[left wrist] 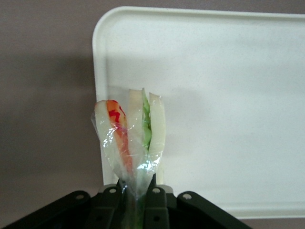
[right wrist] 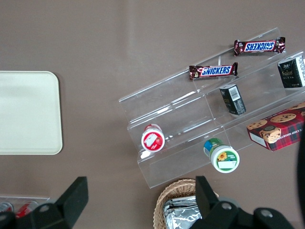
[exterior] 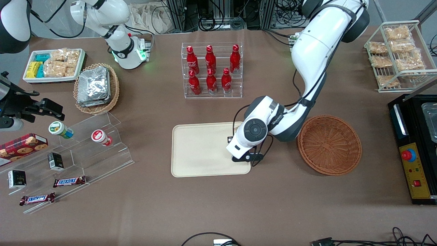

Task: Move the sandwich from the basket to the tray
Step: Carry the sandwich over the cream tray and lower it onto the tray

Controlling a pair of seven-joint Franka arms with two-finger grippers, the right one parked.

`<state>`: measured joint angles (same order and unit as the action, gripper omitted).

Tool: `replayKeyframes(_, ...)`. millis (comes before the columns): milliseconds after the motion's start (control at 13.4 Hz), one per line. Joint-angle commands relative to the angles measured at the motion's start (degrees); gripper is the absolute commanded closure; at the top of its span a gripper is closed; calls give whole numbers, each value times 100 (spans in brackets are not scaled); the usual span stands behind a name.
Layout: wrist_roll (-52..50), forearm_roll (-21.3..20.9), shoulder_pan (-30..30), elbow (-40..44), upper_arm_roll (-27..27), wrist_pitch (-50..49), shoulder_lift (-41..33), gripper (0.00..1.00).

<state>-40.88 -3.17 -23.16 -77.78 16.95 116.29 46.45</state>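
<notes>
My left gripper is shut on the clear wrap of the sandwich, a wedge of pale bread with red and green filling. It hangs over the edge of the cream tray. In the front view the gripper is above the tray at its side toward the basket, and the arm hides the sandwich. The reddish-brown wicker basket stands beside the tray, toward the working arm's end, and holds nothing.
A clear rack of red bottles stands farther from the front camera than the tray. A clear stepped shelf with snacks and a lighter basket of foil packets lie toward the parked arm's end. A black control box sits beside the basket.
</notes>
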Motion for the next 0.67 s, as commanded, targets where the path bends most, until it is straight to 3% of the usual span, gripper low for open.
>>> replayKeyframes(0, -271, -393, -189, 202, -61, 200, 267, 88)
replayKeyframes(75, -306, -464, -198, 202, -61, 218, 320, 87)
replayKeyframes(373, 210, -631, -172, 202, -61, 201, 320, 68)
replayKeyframes(448, 247, -615, -172, 202, -61, 209, 320, 50)
replayKeyframes(522, 221, -606, -172, 210, -61, 210, 320, 8)
replayKeyframes(597, 195, -597, -172, 210, -61, 210, 320, 0)
